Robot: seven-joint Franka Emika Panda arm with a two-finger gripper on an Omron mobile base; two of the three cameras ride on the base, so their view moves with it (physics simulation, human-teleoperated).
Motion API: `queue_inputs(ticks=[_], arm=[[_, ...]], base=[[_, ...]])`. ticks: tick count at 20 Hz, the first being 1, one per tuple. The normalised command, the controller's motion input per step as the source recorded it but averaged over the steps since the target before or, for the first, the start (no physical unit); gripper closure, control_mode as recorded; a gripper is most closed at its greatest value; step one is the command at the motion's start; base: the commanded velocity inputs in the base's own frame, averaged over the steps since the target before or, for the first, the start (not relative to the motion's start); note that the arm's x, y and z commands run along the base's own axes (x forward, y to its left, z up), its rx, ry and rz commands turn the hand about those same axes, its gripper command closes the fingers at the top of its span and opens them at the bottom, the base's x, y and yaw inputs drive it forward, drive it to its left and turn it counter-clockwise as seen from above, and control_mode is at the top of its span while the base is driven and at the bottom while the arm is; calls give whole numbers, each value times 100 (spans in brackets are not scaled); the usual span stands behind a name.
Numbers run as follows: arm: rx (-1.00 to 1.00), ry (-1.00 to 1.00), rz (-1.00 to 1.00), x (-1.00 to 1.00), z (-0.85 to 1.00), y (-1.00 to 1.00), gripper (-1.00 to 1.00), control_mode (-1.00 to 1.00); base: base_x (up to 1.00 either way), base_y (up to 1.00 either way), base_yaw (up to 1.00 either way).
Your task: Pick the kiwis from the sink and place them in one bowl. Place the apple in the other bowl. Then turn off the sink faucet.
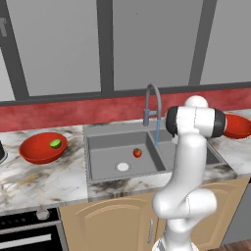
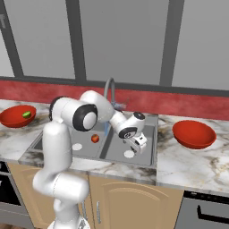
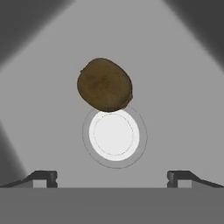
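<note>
The dark olive-brown kiwi [image 3: 105, 84] lies on the floor of the sink's right basin, touching the rim of the white drain [image 3: 114, 134]. My gripper [image 3: 112, 178] hangs open above it, fingertips [image 3: 43, 177] spread wide and empty. In the right base view the gripper [image 2: 139, 144] points down into the grey sink [image 2: 147, 154]. The green lime [image 1: 55, 143] rests in the left red bowl [image 1: 34, 152]. Inside the left basin sits the red-orange apple [image 1: 137, 153]. The other red bowl [image 2: 194, 133] stands to the right of the sink. Blue water runs from the faucet [image 1: 153, 105].
A red backsplash and grey wall panels rise behind the marble counter [image 1: 29, 179]. A stove front [image 1: 29, 230] sits below the counter at the left, another appliance [image 2: 205, 210] at the right. My arm hides part of the right bowl in the left base view.
</note>
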Motion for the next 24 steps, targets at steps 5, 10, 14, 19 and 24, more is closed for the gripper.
queue_inputs(ticks=[5, 10, 14, 19, 24], arm=[[-2, 7, 0, 34, -29, 0, -100, -100], [0, 3, 0, 30, -19, 0, -100, -100], [-1, 3, 0, 20, -24, -1, -100, -100], [0, 1, 0, 5, -28, -13, -100, -100], [0, 0, 0, 10, -15, -5, -100, -100]], base=[[0, 0, 0], [0, 0, 0], [0, 0, 0], [0, 0, 0], [0, 0, 0]])
